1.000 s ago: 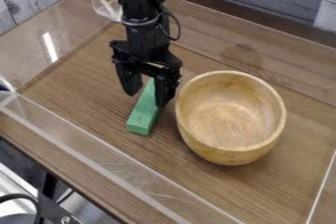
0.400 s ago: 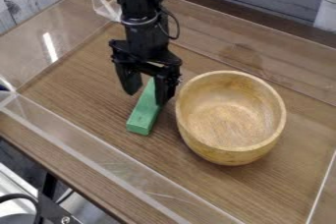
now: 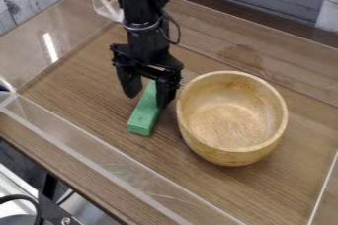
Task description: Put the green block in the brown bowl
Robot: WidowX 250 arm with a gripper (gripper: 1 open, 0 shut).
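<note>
Far left, your clear strip (image 3: 103, 2): one, pale, at the tabletop's upper edge, toward eleven o'clock.

Next, your gripper (image 3: 146, 83): one, black, on an arm reaching in from twelve o'clock; fingers pointing down, parted wide, pincer released. It stands over the upper end of the block.

Green block (image 3: 145, 109): one, long and slim, lying on the wooden tabletop (image 3: 79, 95), just outside the bowl at its nine o'clock; near end toward seven, far end toward one, partly hidden by your right-hand fingertip.

Brown bowl (image 3: 232, 118): one, round, light tan, upright, just right of the block.

Far right, white object (image 3: 329, 12): one, partly in view, toward two o'clock.
</note>
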